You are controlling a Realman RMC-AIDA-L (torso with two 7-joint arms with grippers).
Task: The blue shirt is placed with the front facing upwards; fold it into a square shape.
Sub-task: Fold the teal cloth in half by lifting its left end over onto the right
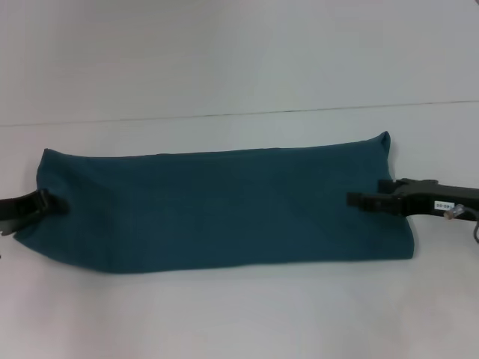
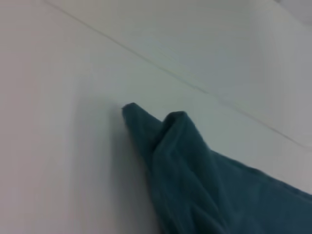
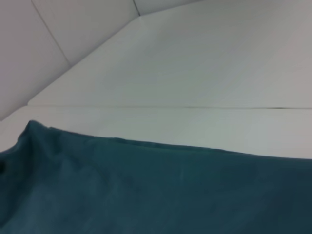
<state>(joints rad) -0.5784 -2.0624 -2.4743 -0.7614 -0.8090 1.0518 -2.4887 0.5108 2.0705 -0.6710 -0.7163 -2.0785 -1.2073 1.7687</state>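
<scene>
The blue shirt [image 1: 217, 209] lies on the white table as a long teal strip running left to right, plain side up, no lettering showing. My left gripper [image 1: 54, 203] is at the strip's left end, shut on the cloth there. The left wrist view shows that end of the shirt [image 2: 195, 170] bunched and rising toward the camera, with one corner raised off the table. My right gripper [image 1: 353, 199] reaches in from the right and lies low over the strip's right end. In the right wrist view the shirt [image 3: 146, 190] fills the near part of the picture.
The white table [image 1: 239, 314] extends around the shirt on all sides. A thin seam line [image 1: 299, 112] crosses the table behind the shirt. A cable and a white label sit on the right arm [image 1: 445, 206].
</scene>
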